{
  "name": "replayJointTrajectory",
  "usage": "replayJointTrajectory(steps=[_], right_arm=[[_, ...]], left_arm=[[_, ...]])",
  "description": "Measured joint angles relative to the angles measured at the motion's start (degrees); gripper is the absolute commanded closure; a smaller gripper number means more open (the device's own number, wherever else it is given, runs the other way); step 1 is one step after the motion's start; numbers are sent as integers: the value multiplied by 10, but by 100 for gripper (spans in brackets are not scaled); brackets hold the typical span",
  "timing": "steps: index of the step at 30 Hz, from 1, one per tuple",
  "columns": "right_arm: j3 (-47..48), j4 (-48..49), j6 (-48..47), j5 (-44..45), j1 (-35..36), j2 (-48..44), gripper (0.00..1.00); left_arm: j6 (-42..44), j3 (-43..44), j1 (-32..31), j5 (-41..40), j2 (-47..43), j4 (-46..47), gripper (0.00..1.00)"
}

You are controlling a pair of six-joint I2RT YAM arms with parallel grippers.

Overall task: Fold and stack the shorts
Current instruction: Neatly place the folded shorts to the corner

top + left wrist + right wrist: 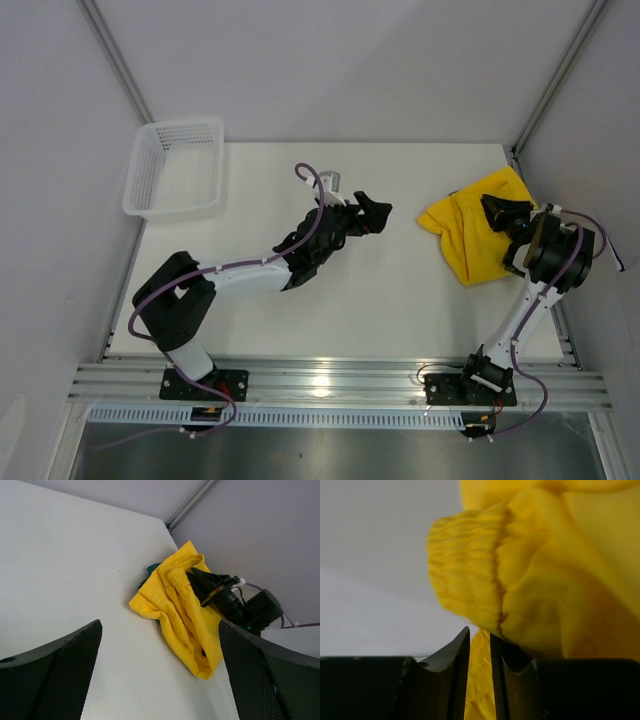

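While the white mesh basket (176, 167) sits far to its left, the left gripper (372, 213) hovers mid-table, jaws spread wide — to its right, the right gripper (497, 212) pinches the crumpled yellow shorts (468, 230), teal shorts (151, 569) peeking beneath.

Even, diffuse overhead light washes my white bench (400, 290); shadows under my arms are faint and soft. Glare streaks the aluminium rail (330, 385) at 6 o'clock in the top view. My right wrist camera sits so close that the yellow shorts (545, 580) blur, their waistband ribbing soft. In my left wrist view, the near jaws at 7 and 5 o'clock are dark.
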Motion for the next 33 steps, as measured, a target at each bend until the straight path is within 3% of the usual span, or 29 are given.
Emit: replayJointTrajectory(steps=[5, 12, 17, 21, 24, 33], right_arm=[[34, 28, 17, 14, 2, 70, 66], [54, -45, -5, 32, 13, 33, 45], [54, -109, -24, 30, 22, -24, 36], [50, -181, -74, 28, 32, -115, 23], [46, -252, -136, 32, 43, -203, 1], [-27, -446, -339, 61, 93, -493, 0]], left_arm=[[14, -3, 0, 0, -6, 0, 1], [26, -5, 0, -3, -21, -10, 1], [37, -6, 0, -5, -57, -34, 1], [45, -6, 0, -6, -97, -75, 1], [51, -6, 0, -21, -136, -126, 1], [50, -71, 27, -89, -319, -294, 1]])
